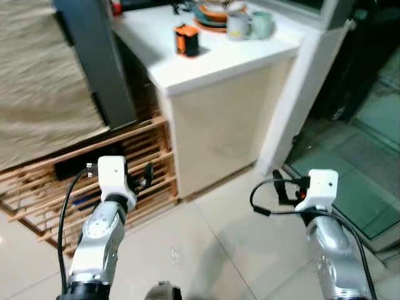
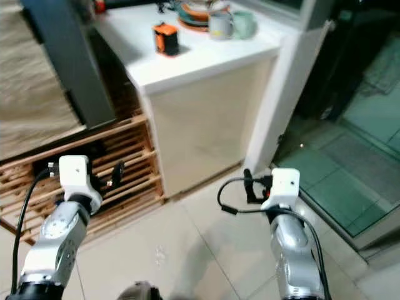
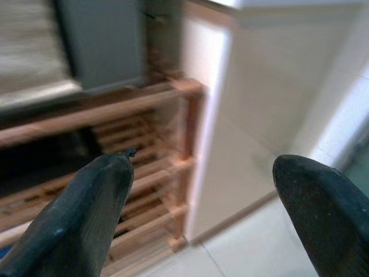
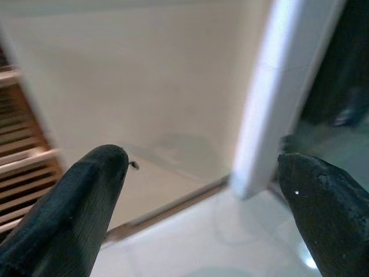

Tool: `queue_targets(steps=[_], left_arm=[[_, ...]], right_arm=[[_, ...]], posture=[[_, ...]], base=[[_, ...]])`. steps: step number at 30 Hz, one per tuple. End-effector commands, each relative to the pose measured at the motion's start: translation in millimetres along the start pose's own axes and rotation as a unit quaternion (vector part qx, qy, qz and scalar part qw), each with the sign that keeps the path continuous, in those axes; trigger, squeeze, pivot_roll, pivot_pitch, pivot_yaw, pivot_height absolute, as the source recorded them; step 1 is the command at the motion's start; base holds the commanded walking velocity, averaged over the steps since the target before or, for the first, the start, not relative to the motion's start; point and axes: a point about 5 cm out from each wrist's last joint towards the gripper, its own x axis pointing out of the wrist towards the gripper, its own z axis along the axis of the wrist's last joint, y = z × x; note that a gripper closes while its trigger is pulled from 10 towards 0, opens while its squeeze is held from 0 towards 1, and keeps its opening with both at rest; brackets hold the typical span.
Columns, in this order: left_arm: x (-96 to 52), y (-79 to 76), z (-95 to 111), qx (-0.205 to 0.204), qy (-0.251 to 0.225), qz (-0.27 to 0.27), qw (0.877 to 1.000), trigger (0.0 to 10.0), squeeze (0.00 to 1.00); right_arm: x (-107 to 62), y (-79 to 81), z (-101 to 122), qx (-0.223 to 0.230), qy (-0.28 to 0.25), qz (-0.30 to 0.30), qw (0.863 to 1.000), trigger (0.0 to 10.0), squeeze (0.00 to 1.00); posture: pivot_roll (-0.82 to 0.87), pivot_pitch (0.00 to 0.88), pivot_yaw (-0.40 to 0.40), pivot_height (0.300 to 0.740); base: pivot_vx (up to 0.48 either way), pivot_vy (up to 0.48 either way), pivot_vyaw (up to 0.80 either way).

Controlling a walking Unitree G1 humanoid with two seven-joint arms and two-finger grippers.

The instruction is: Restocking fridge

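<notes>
Head stereo pair looks forward-down at white cabinet [image 1: 219, 125], wooden rack [image 1: 144, 169]. Wrist cameras look along claw fingers, close, sharing same cabinet front, rack.

A small orange-and-black box [image 1: 187, 39] stands on the white counter [image 1: 215, 61].

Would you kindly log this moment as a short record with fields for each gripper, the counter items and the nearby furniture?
left gripper: open, empty, facing the wooden slatted rack
right gripper: open, empty, facing the cream cabinet front
counter: white top, holding an orange-and-black box, two mugs and stacked plates
floor: pale tiles
</notes>
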Motion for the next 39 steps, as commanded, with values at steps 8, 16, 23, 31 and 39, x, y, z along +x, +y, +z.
queue_targets(steps=[8,16,23,31,39], left_arm=[[2.9,3.7,0.8,0.015,-0.001,0.018,1.000,10.0,0.00],[6.2,4.2,4.7,0.039,-0.008,0.023,0.999,10.0,0.00],[7.3,1.8,5.6,0.030,-0.014,0.010,0.999,10.0,0.00],[7.2,1.3,2.8,0.041,-0.006,0.016,0.999,10.0,0.00],[5.2,1.5,9.3,0.026,-0.026,0.004,0.999,10.0,1.00]], right_arm=[[7.0,2.0,2.5,0.000,-0.012,0.020,1.000,10.0,0.00],[11.2,7.1,2.8,-0.004,-0.013,0.040,0.999,10.0,0.00],[12.9,9.3,-2.9,-0.004,-0.005,0.035,0.999,10.0,0.00],[10.0,-8.0,-9.9,-0.007,0.008,-0.035,0.999,10.0,0.00],[8.4,-24.6,4.6,-0.006,-0.043,-0.094,0.995,10.0,1.00]], posture=[[-0.11,0.000,0.026,0.706],[-0.10,0.000,0.026,0.706],[-0.10,0.000,0.034,0.706],[-0.11,0.004,0.038,0.706],[-0.12,0.013,0.040,0.706]], base=[[0.000,0.000,0.50],[0.000,0.000,0.49],[0.000,0.000,0.34],[0.000,0.000,0.00],[0.000,0.000,0.00]])
